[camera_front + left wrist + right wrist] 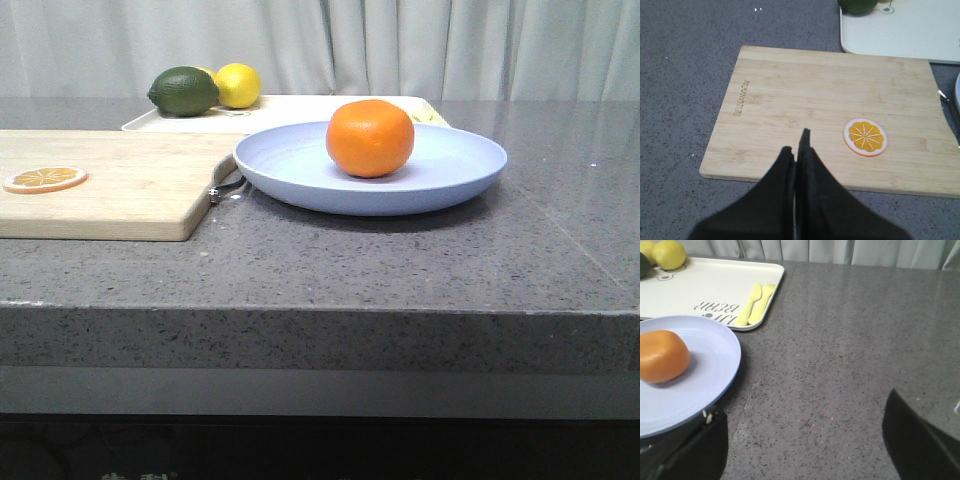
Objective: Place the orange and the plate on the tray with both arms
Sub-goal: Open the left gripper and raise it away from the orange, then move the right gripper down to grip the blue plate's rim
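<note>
Spanning the scene, the grey tabletop [420, 270] carries the white tray [300, 108] at the back, the pale blue plate [450, 175] just before it, and the orange [369, 138] on the plate. The left claw [796, 145] is pressed together above the cutting board [790, 100]; the right claw [805, 440] is spread wide beside the plate.

Left gripper [796, 145] closed; right gripper [805, 440] spread wide.
</note>
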Robot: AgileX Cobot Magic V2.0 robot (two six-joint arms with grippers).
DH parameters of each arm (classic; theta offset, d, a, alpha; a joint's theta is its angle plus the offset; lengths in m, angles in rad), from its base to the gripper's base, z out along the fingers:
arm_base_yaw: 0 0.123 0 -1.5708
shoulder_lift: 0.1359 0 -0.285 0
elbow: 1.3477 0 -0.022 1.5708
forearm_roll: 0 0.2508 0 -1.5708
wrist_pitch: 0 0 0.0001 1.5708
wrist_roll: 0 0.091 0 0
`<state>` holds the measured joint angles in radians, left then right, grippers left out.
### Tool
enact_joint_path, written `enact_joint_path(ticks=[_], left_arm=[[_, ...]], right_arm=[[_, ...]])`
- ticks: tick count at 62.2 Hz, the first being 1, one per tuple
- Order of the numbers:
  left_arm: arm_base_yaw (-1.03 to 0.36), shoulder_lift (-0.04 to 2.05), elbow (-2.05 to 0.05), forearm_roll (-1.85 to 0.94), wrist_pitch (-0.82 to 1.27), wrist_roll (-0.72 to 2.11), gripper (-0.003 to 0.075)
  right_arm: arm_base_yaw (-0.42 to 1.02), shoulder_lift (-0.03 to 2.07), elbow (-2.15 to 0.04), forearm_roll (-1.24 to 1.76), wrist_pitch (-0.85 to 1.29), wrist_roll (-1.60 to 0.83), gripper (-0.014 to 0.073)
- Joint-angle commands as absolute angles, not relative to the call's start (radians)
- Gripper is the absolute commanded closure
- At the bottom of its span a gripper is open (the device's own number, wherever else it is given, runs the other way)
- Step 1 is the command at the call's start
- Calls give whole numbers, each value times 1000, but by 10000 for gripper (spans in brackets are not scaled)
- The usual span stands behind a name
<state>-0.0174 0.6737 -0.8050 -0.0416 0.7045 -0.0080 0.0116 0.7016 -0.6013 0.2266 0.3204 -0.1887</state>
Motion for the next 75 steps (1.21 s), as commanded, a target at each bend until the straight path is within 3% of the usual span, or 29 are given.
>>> enact_joint_path(ticks=[1,24,59,75], left_arm=[[-17,557,-739,-58,572,-16,738],[-17,166,-487,-59,456,-16,738],[-17,150,-453,-59,456,-16,738],[-17,150,-453,-59,456,-16,738]], right_arm=[[27,730,-634,221,237,-191,-40],[43,933,-774,253,314,-191,-40],[155,1601,-1317,454,552,-191,-38],[154,1757,-1434,475,595,-191,-37]])
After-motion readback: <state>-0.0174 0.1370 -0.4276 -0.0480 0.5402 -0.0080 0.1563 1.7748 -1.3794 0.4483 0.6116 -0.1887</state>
